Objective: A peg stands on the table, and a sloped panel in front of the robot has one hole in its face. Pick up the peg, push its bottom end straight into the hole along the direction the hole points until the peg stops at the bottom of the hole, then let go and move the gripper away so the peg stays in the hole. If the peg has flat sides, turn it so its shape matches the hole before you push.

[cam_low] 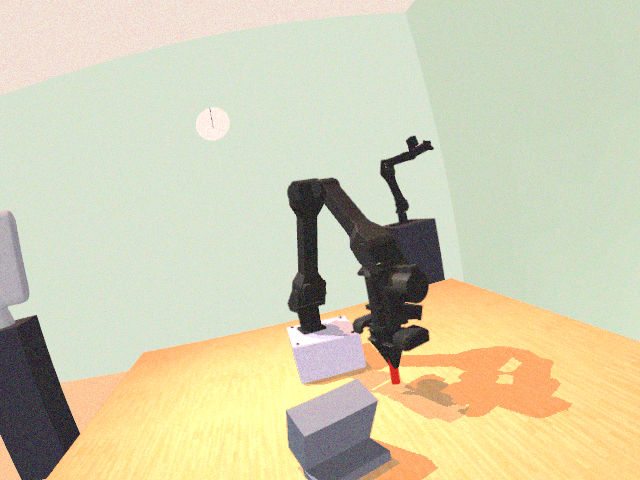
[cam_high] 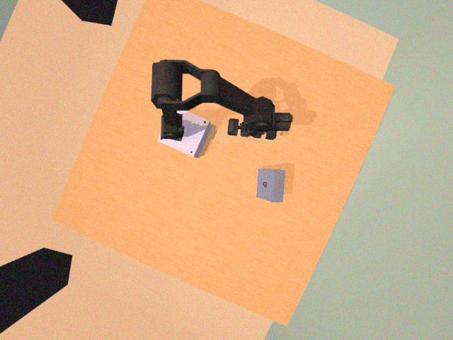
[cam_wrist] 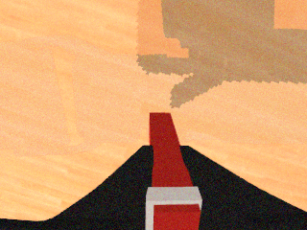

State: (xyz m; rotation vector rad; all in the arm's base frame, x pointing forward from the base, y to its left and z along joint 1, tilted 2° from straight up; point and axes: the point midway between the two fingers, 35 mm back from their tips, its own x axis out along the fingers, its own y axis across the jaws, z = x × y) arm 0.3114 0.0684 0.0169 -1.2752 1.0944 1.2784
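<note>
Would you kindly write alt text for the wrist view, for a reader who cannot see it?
The gripper is shut on an upright red peg with a pale band near its top, its dark fingers meeting on either side. Beyond lies the orange wooden table, with the arm's blocky shadow.

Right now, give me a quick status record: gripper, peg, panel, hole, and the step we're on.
gripper: shut on the red peg, pointing down at the table
peg: red, flat-sided, upright, upper part between the fingers, lower end showing below them
panel: grey sloped block, apart from the peg, nearer the exterior camera
hole: small, in the panel face, unfilled
step: peg gripped; insertion not yet done
</note>
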